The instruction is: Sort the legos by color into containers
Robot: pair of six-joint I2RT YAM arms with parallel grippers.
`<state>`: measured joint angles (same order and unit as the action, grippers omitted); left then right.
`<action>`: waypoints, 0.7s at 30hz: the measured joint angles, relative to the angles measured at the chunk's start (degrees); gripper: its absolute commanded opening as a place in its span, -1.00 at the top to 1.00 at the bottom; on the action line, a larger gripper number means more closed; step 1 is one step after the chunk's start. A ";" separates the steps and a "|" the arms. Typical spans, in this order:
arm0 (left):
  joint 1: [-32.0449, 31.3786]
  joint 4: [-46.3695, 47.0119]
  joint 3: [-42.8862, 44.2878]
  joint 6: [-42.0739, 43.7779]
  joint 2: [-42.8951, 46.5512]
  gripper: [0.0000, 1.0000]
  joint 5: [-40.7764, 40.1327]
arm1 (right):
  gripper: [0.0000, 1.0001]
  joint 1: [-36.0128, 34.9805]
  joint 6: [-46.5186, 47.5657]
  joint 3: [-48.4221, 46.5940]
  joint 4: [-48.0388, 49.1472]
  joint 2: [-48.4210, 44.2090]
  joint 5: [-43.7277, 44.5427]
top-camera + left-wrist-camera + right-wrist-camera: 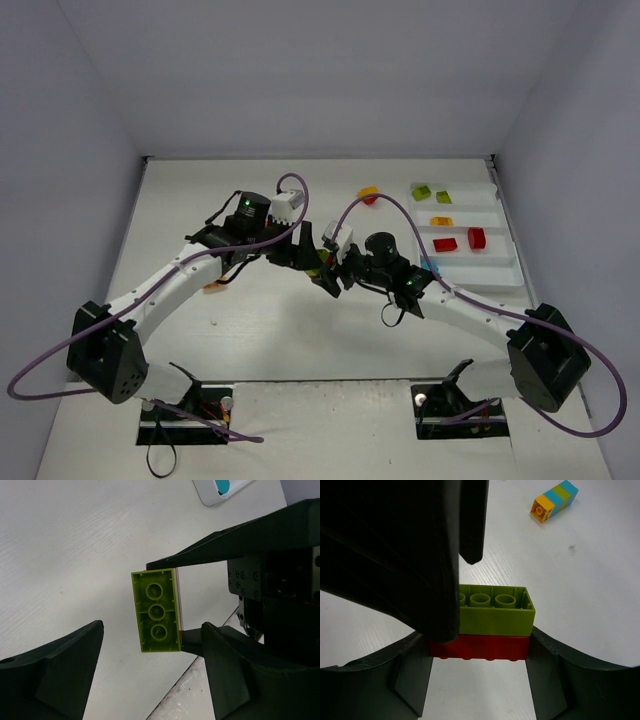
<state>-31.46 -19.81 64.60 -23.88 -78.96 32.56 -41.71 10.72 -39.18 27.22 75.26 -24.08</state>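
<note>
Black fingers of the right gripper [479,647] squeeze a two-brick stack [490,630] from both ends: a lime green lego [495,612] on top of a red lego [480,650]. It hangs over the middle of the tabletop [260,340]. Spread wide, the left gripper [152,627] has the green lego between its fingers, with gaps on both sides. By the right edge, well apart, a white tray [505,283] holds green, orange and red legos.

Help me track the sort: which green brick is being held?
The green brick stuck on a red brick, gripped by the right end effector; two green bricks lie in the tray, another sits in a loose striped stack.
</note>
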 measured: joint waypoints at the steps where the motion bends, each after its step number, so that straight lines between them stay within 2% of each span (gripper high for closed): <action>1: -0.35 0.07 0.15 -0.28 -0.87 -0.43 -0.11 | 0.88 0.00 0.00 0.00 0.00 0.00 0.00; 3: -0.81 0.02 0.46 -0.66 -2.40 -0.38 -0.48 | 0.88 0.00 0.00 0.00 0.00 0.00 0.00; 6: -1.40 -0.07 1.11 -1.16 -4.13 -0.14 -0.87 | 0.88 0.00 0.02 0.00 0.00 0.00 0.00; 9: -1.57 -0.04 1.90 -1.75 -4.83 0.38 -0.98 | 0.88 0.00 0.07 0.00 0.00 0.00 0.07; 10: -1.62 0.02 2.19 -1.99 -4.85 0.63 -0.59 | 0.88 0.00 0.15 0.00 0.02 0.00 0.26; 12: -1.99 -0.17 2.67 -2.25 -4.83 0.86 -1.14 | 0.88 0.00 0.48 0.00 -0.04 -0.07 0.79; 14: -1.97 -0.07 2.82 -2.43 -4.83 1.00 -1.07 | 0.88 0.00 0.70 -0.02 0.26 -0.11 1.05; 21: -1.75 -2.34 4.74 -1.84 -4.85 1.00 -1.44 | 0.86 -0.07 0.87 -0.02 1.53 -0.11 2.14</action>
<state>-33.21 -22.15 69.34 -25.71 -83.81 31.11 -41.78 11.60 -39.20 28.75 75.16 -21.93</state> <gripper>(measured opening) 0.288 0.618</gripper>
